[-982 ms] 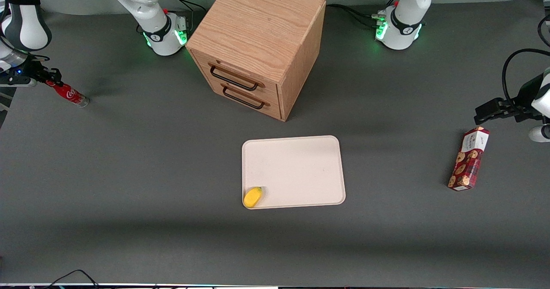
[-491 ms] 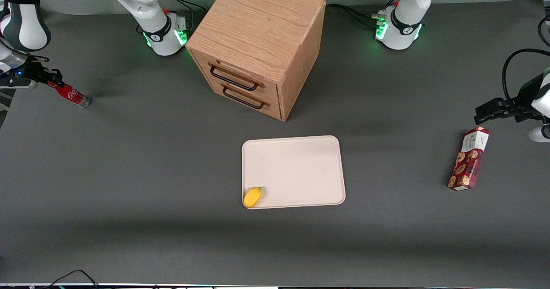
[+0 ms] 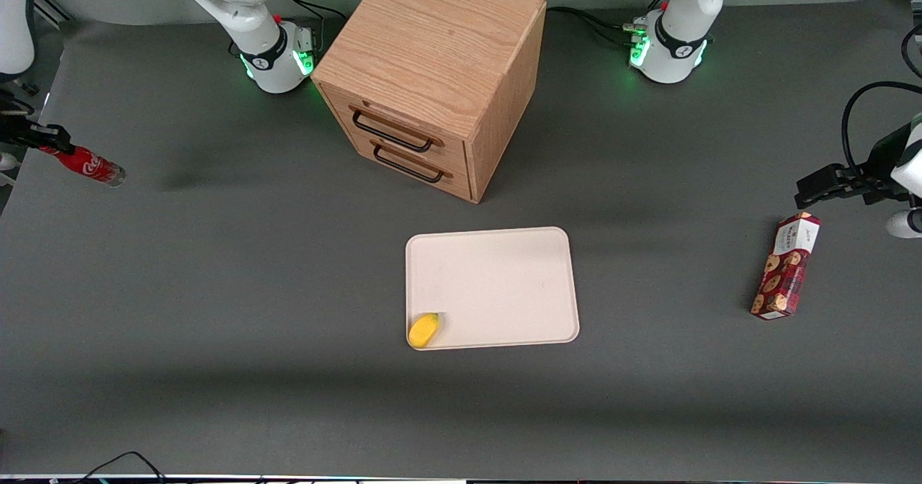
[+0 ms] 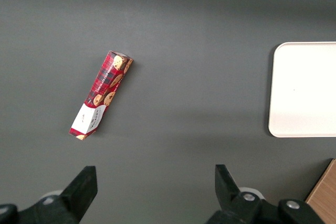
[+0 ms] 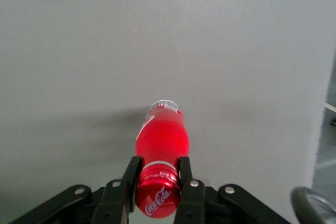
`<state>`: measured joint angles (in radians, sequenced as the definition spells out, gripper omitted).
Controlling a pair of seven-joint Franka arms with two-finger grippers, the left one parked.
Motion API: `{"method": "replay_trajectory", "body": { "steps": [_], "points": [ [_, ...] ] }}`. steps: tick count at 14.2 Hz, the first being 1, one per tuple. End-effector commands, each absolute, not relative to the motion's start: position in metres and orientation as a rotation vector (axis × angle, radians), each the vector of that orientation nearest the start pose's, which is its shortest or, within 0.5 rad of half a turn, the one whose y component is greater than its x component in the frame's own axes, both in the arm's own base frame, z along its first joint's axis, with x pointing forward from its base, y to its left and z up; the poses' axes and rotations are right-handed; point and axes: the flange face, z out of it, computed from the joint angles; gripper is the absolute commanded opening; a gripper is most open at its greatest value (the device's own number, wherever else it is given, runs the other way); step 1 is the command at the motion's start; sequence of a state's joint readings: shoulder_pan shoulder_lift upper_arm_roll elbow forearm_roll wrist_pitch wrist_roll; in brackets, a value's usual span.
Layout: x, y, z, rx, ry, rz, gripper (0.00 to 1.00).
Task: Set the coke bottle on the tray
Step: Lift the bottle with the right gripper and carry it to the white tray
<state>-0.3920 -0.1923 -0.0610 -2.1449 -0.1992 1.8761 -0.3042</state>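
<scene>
Pincer [image 5: 157,192] clamped on coke bottle [image 5: 160,148] near its cap, bottle off the desk [image 3: 216,268] at the working arm's end. Carry it level toward tray [image 3: 504,275]; set down away from yellow fruit [image 3: 423,329].

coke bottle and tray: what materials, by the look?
Coke bottle, held at the neck by the gripper above the working arm's end of the table: likely glossy clear plastic, given its see-through base and sheen. Tray: matte cream, no glare; plastic or moulded fibre, unclear.
</scene>
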Motion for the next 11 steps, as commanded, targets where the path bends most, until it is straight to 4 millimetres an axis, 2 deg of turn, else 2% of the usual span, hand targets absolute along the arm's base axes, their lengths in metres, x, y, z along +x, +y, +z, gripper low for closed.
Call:
{"method": "replay_trajectory", "body": {
  "steps": [1,4,7,8,9,11],
  "points": [
    [0.481,-0.171,0.531,-3.289,0.229,0.239,0.0],
    [0.531,-0.077,0.575,-3.207,0.394,0.199,0.0],
    [0.561,0.014,0.605,-3.167,0.45,0.194,0.0],
    [0.571,0.044,0.609,-3.14,0.479,0.208,0.0],
    [0.582,0.07,0.607,-3.115,0.487,0.256,0.0],
    [0.598,0.134,0.603,-3.096,0.496,0.262,0.0]
  ]
}}
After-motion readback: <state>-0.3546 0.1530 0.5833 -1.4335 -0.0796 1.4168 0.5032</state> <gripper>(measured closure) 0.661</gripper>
